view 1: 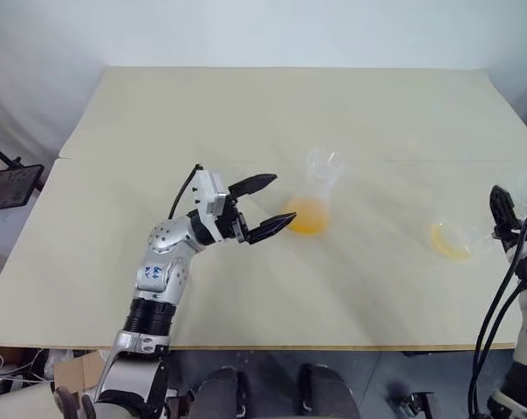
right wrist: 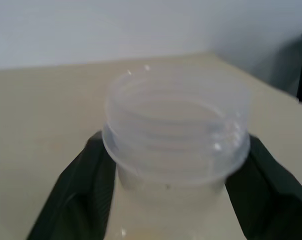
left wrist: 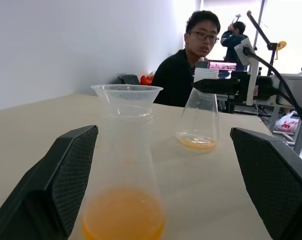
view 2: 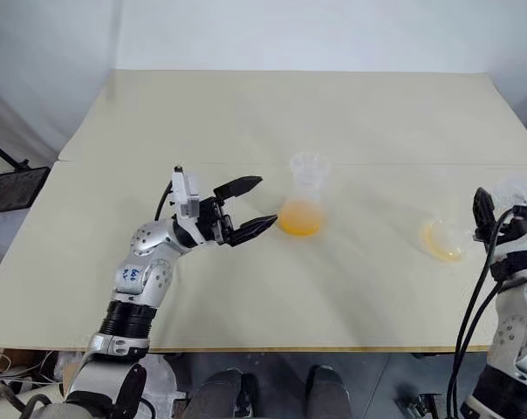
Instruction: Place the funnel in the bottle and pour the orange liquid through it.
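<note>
The frosted bottle [view 1: 314,196] stands upright mid-table with the clear funnel [view 1: 323,161] seated in its neck. Orange liquid [view 1: 305,216] fills its rounded base. My left gripper [view 1: 281,201] is open just left of the bottle. In the left wrist view the bottle [left wrist: 123,165] and funnel [left wrist: 127,92] stand between its spread fingers [left wrist: 66,175] without touching them. Near the table's right edge a clear flask [view 1: 451,237] stands with a thin orange layer on its bottom. Its threaded neck [right wrist: 176,115] sits inside my right gripper [view 2: 505,209].
The tan table [view 1: 246,113] has a seam across its middle and open surface behind and in front of the bottle. A black tablet on a stand [view 1: 10,183] sits off the left edge. A person [left wrist: 191,65] sits beyond the table's right side among equipment.
</note>
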Tool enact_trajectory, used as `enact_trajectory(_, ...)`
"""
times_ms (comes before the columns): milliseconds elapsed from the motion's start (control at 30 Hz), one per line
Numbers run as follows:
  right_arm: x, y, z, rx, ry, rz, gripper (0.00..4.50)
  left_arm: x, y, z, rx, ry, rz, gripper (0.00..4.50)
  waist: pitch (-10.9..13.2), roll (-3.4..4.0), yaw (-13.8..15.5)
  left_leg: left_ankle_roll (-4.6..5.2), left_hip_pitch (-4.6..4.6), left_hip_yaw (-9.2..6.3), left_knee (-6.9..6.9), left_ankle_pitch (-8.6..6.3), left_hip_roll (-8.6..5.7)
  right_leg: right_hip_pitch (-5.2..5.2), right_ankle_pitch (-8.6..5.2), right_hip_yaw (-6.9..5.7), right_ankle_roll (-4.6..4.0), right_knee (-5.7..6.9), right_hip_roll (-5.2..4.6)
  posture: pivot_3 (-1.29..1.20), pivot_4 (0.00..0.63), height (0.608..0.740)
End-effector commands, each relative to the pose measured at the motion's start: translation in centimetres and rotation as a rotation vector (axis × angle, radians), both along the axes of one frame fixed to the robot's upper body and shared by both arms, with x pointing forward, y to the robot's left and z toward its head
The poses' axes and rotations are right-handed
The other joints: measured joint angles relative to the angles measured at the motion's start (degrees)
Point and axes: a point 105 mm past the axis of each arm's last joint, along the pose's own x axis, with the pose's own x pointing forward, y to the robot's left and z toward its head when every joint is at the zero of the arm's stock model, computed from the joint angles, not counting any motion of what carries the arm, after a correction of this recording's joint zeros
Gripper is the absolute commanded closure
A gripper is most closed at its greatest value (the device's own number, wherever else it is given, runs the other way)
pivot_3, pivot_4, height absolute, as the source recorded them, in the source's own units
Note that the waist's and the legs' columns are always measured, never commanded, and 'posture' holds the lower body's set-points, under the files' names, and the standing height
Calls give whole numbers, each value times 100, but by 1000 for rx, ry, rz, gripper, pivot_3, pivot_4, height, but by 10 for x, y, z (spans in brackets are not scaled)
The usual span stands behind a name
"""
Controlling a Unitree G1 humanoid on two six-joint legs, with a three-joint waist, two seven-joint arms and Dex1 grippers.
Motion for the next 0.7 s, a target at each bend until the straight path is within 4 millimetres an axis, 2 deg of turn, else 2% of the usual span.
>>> enact_trajectory(33, -10, 4, 19, -54, -80, 7, 82, -1, 0, 9, -1, -30, -9, 0, 0, 0, -2, 0, 0, 1, 0, 0, 0, 0, 0, 0, 0, 0, 0, 0, 150, 740)
enact_trajectory(400, -40, -5, 59, -201, -170, -73, 35, 0, 5, 8, 9, -30, -3, 0, 0, 0, 53, 0, 1, 1, 0, 0, 1, 0, 0, 2, 0, 0, 0, 0, 150, 740)
enact_trajectory(533, -46, -11, 84, -293, -241, -102, 35, 2, 5, 7, 11, -30, 0, 0, 0, 0, 73, 0, 3, 10, 1, 0, -1, -1, 0, 9, 0, -1, 0, 0, 150, 740)
enact_trajectory(633, -45, -4, 111, -380, -305, -67, 35, 3, 6, 7, 15, -30, 5, 0, 0, 0, 83, 1, 5, 14, 2, 0, -2, -1, 0, 11, 0, -2, 0, 0, 150, 740)
enact_trajectory(700, -35, 17, 126, -424, -341, 68, 35, 6, 10, 6, 36, -27, 20, 0, 0, 0, 82, 1, 5, 15, 2, 0, -2, -1, 0, 13, 0, -3, 1, 0, 150, 740)
